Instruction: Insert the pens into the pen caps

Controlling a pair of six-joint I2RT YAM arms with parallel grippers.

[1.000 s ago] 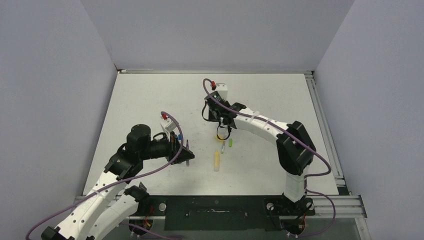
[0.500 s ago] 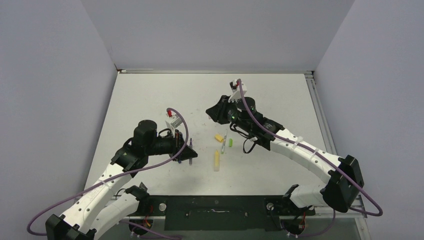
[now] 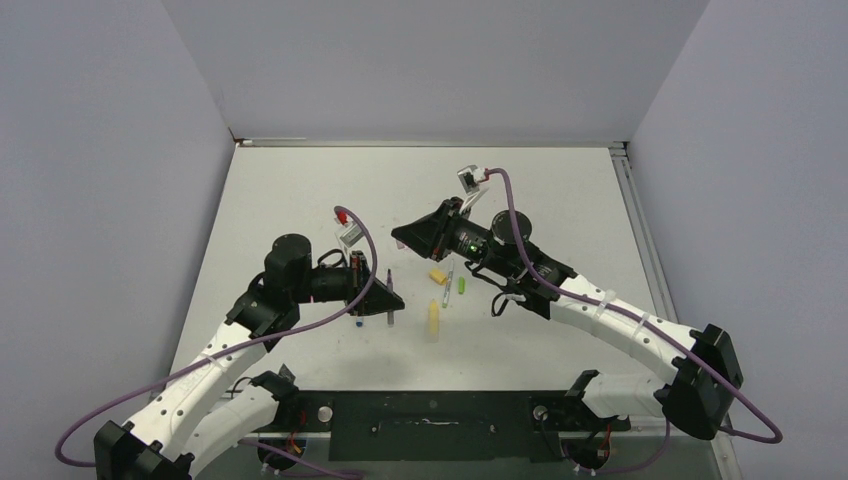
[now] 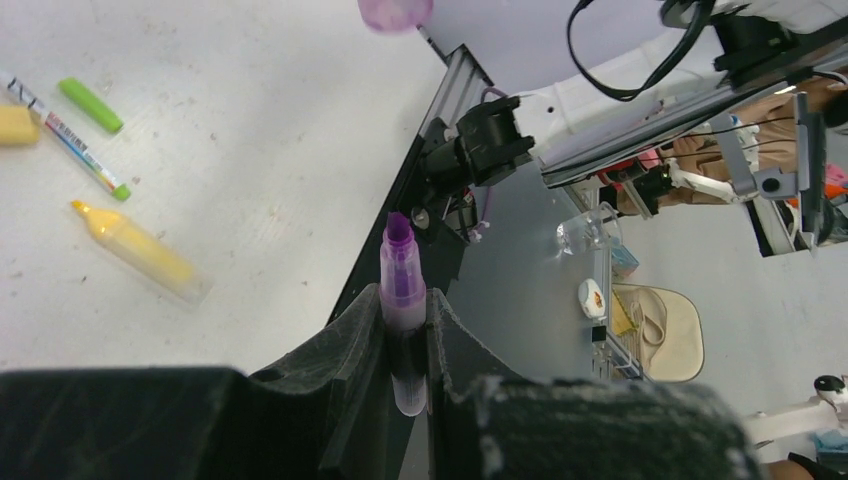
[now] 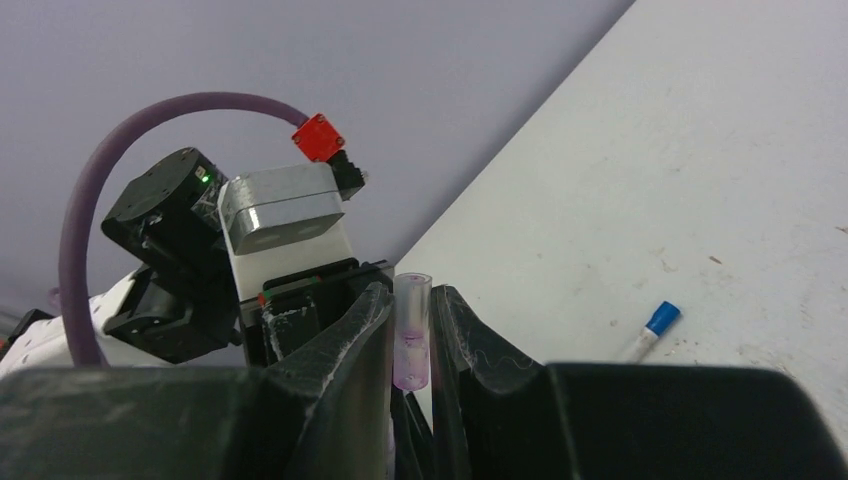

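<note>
My left gripper (image 3: 386, 300) is shut on the thin purple pen (image 4: 403, 290), held off the table with its tip pointing away from the jaws. My right gripper (image 3: 401, 238) is shut on the pink-purple cap (image 5: 411, 335), open end outward, facing the left gripper across a short gap. On the table between the arms lie the yellow marker (image 3: 433, 320), the yellow cap (image 3: 437, 275), the grey-green pen (image 3: 447, 288) and the green cap (image 3: 462, 284). The white pen's blue tip (image 5: 656, 320) lies under the left arm (image 3: 358, 323).
The left wrist view shows the yellow marker (image 4: 140, 252), the green cap (image 4: 90, 105) and the thin pen (image 4: 65, 135) at its left. The table's near edge with a black rail (image 3: 430, 410) lies some way from the grippers. Grey walls stand on three sides.
The right arm has swung away from the yellow cap, risen and turned its jaws left towards the left gripper. The left gripper has risen and moved right with the purple pen.
</note>
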